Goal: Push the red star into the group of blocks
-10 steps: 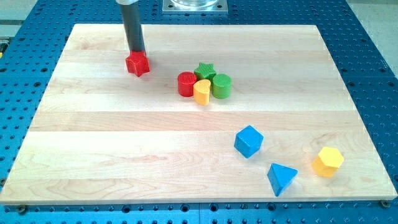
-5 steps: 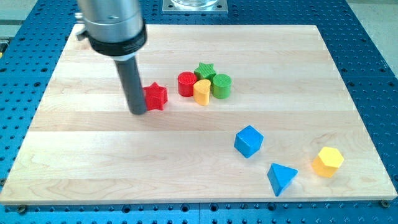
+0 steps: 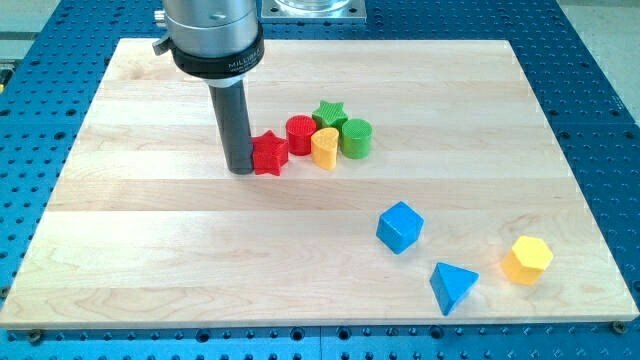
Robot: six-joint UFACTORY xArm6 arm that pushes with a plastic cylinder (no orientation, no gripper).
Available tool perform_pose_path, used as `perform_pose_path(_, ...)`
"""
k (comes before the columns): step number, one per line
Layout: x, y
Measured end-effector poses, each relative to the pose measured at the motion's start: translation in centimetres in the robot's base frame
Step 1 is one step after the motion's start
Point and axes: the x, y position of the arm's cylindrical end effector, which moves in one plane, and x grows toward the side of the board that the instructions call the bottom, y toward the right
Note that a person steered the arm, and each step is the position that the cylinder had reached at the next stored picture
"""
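Note:
The red star [image 3: 269,153] lies on the wooden board [image 3: 150,230], touching the left side of the red cylinder [image 3: 300,135]. That cylinder belongs to a tight group with the yellow block [image 3: 325,148], the green star [image 3: 329,113] and the green cylinder [image 3: 355,138]. My tip [image 3: 240,168] stands right against the red star's left side.
A blue cube [image 3: 400,227], a blue triangular block [image 3: 452,286] and a yellow hexagonal block [image 3: 527,259] lie apart at the view's lower right. Blue perforated table surrounds the board.
My tip and the red star moved from the upper left down and then right. The star now touches the red cylinder of the group.

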Motion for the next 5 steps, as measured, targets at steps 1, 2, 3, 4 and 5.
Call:
perform_pose_path(1,-1.8,-1.1)
perform_pose_path(2,-1.7,1.9)
perform_pose_path(3,-0.6,4.6)
perform_pose_path(4,1.2,3.0)
perform_pose_path(5,7.9,6.1)
